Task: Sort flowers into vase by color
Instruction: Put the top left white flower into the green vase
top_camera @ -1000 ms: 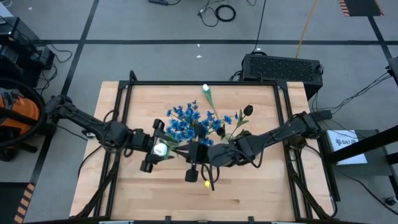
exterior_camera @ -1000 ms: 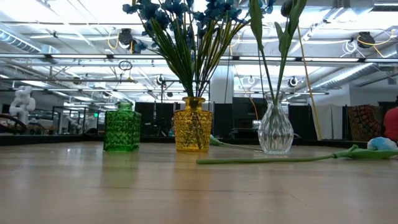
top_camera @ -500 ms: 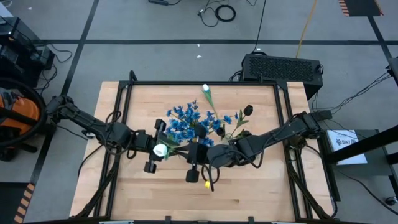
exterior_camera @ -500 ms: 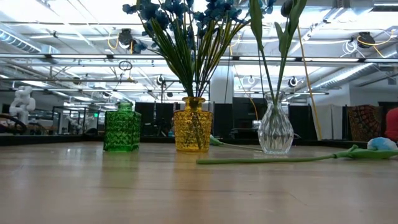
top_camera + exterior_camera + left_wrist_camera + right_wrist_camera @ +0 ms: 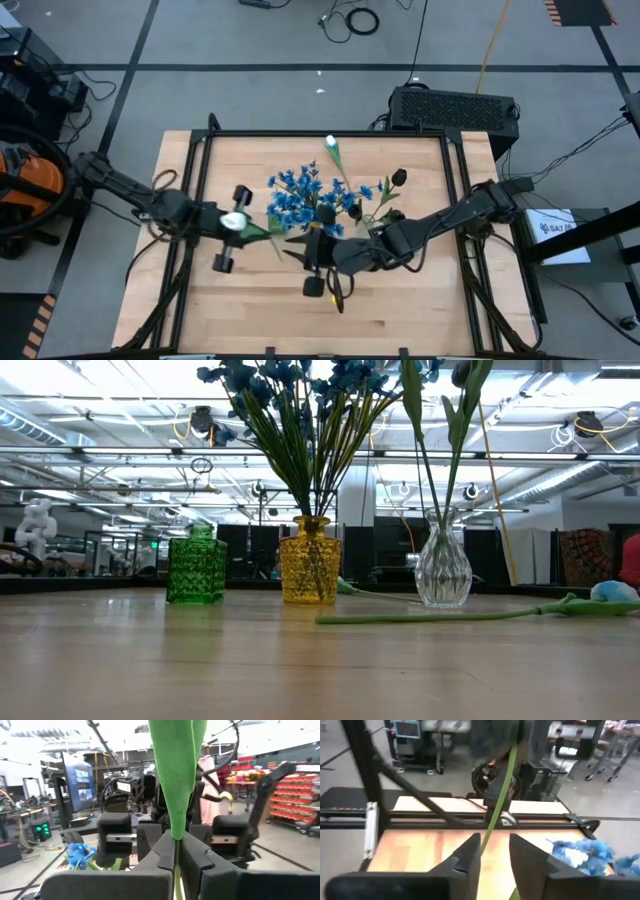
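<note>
Wooden table [image 5: 400, 300]: left pincer [image 5: 262, 229] clamps flower stem [image 5: 176, 870].

The table [image 5: 400, 310] is pale wood with a smooth, slightly glossy top and a dark metal frame [image 5: 330, 134]. Three vases look like glass: a green one [image 5: 196, 567] and an amber one [image 5: 310, 562], both textured, and a clear glossy one [image 5: 443, 568]. The flowers' [image 5: 305, 195] leaves look like matt plastic. Gripper fingers [image 5: 197, 862] are matt dark plastic.

Blue flowers [image 5: 300, 195], yellow vase [image 5: 310, 568], green vase [image 5: 196, 566]
</note>
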You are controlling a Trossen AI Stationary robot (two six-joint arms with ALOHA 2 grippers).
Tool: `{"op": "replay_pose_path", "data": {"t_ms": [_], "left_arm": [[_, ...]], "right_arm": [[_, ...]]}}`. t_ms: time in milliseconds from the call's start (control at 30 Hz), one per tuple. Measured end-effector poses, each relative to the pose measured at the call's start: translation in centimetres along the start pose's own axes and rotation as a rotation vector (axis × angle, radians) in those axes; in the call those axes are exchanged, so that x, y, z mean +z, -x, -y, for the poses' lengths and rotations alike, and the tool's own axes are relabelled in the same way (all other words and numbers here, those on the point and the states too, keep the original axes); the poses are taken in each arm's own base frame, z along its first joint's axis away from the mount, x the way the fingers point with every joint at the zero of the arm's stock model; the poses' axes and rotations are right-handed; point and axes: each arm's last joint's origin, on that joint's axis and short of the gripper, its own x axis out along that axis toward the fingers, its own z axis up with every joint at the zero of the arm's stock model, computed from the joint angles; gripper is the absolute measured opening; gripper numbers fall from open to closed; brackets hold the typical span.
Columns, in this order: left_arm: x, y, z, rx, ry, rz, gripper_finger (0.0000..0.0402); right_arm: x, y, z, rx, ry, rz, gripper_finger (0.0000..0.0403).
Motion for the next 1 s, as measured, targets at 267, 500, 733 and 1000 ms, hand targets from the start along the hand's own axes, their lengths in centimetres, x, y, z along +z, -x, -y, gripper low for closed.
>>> {"op": "replay_pose_path", "data": {"t_ms": [267, 500, 733, 1000], "left_arm": [[0.8, 3.7, -0.4, -0.003, -0.002, -0.002, 0.0014], [-1.9, 6.3, -1.4, 0.205, -0.082, 0.045, 0.0013], [-4.3, 8.5, -1.7, 0.240, -0.079, 0.091, 0.0013], [-9.1, 10.5, -1.3, 0.255, -0.082, 0.109, 0.0013]], "right_arm": [[-0.4, 4.3, -2.2, 0.074, -0.018, -0.124, 0.0148], [-2.4, 8.9, -6.8, 0.095, -0.016, -0.197, 0.0150], [-2.6, 12.4, -8.7, 0.026, 0.056, -0.128, 0.0148], [-2.4, 13.0, -8.7, -0.007, 0.077, -0.101, 0.0148]]}}
